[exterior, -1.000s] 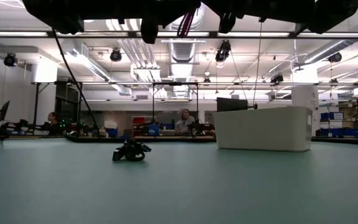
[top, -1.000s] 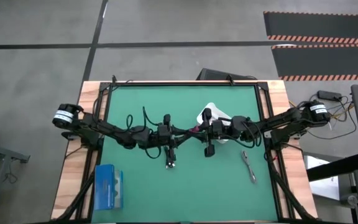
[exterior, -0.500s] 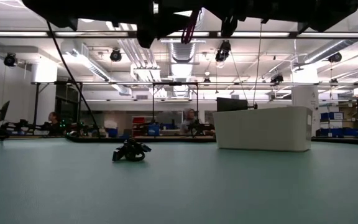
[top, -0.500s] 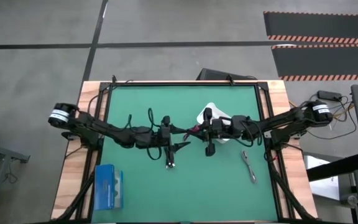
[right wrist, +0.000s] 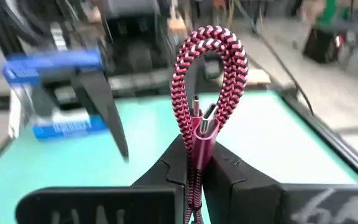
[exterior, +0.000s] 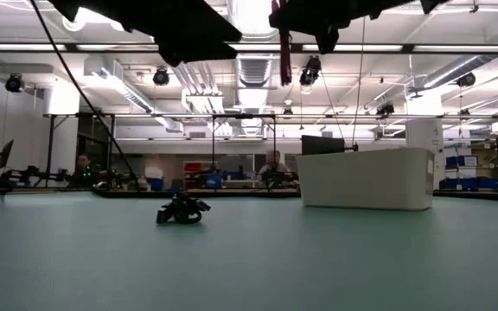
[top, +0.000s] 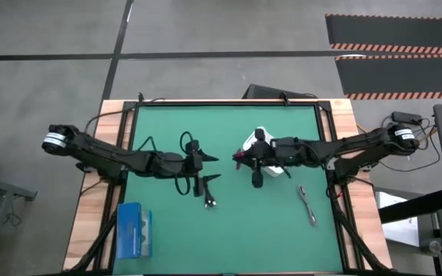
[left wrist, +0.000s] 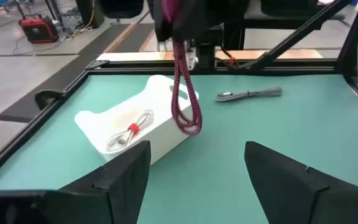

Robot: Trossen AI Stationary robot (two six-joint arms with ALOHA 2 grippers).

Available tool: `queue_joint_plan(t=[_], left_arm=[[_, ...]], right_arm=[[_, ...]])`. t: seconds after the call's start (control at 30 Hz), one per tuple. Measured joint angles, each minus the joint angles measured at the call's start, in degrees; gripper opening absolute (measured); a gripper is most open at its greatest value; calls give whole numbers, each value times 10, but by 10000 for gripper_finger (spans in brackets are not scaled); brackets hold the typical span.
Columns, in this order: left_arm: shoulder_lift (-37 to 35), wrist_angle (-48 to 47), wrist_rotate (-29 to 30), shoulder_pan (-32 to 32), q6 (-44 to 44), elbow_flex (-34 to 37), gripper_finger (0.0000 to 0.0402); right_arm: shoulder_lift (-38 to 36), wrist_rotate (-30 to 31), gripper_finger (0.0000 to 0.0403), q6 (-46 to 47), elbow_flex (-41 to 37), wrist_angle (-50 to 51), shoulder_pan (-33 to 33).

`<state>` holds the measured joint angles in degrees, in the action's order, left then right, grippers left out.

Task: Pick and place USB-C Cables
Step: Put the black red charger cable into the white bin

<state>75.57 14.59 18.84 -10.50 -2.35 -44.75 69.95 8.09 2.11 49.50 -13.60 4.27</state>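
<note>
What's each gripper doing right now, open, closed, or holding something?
Left gripper: open, holding nothing.
Right gripper: closed on the magenta cable, above the table.

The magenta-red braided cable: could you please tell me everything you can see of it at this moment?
The magenta-red braided USB-C cable has a woven sheath in magenta with pale flecks. It is folded into a loop, with two silvery plugs lying inside the fold. The right gripper has its jaws shut on the doubled strands, holding it in the air above the green table mat. Seen from the left wrist, the loop hangs down just in front of the white plastic tray, touching nothing else.
</note>
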Motion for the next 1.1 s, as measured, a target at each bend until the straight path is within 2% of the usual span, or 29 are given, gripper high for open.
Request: queue_joint_plan(t=[0.27,0.43,0.57,0.83,1.1], left_arm=[[-61,-48,67,0,14,0,246],[-78,-49,118,0,18,0,246],[-82,-48,139,0,18,1,246],[-83,-49,208,0,17,1,246],[-83,-49,207,0,17,1,246]], right_arm=[[25,40,18,46,163,342,-10],[48,35,18,79,239,482,-31],[71,9,18,106,285,565,-61],[121,-94,18,146,317,681,-142],[171,-131,18,153,318,778,-213]])
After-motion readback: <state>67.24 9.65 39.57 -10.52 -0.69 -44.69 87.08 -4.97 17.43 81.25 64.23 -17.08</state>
